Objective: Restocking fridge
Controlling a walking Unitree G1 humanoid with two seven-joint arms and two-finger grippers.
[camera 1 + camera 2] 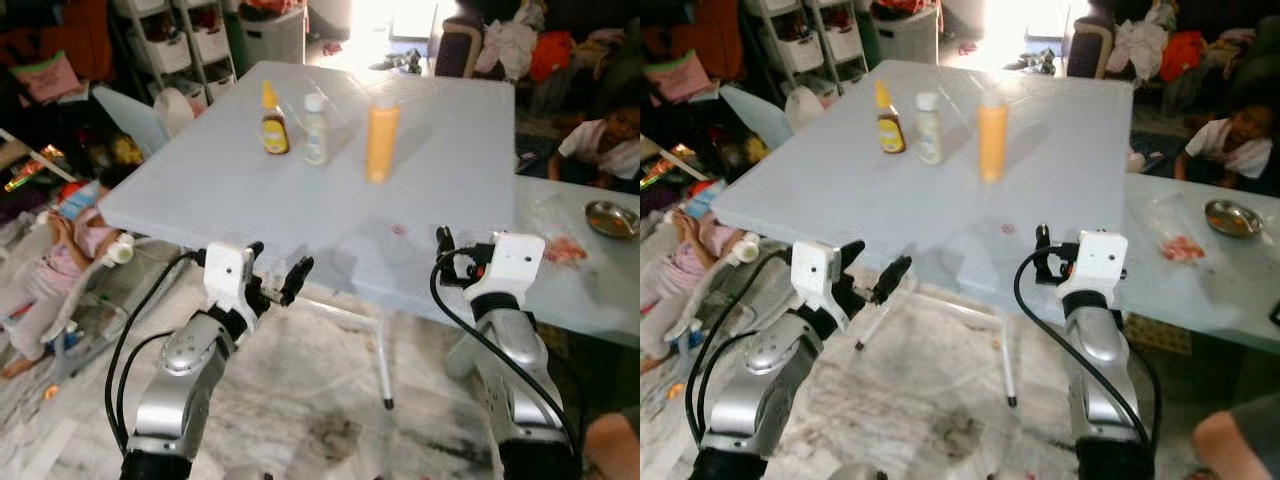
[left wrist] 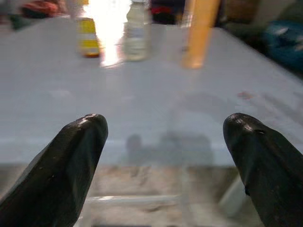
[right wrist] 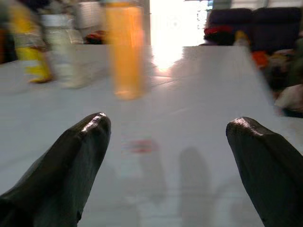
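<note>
Messy room all around, with shelves, clothes and bags at the back, and a big pale blue table in the middle. On the far left a person lies low by the floor, near the table's corner.

On the far half of the table stand 3 bottles in a row, all upright and a little apart. Going left to right, first comes a small brown bottle with a yellow cap. Next to it is a pale bottle with a white cap. Then comes a tall orange bottle, which looks blurry.

Down near the front edge of the table, the left gripper hangs a little above the edge. Its 2 black fingers are spread wide and hold nothing. A tiny pink spot sits on the table between the 2 arms.

The right gripper is at the front edge too, pointing at the orange bottle. Its fingers are spread wide, with nothing between them.

On the right is a 2nd table with a small metal bowl and some pink bits. A person in a white shirt sits behind it.
</note>
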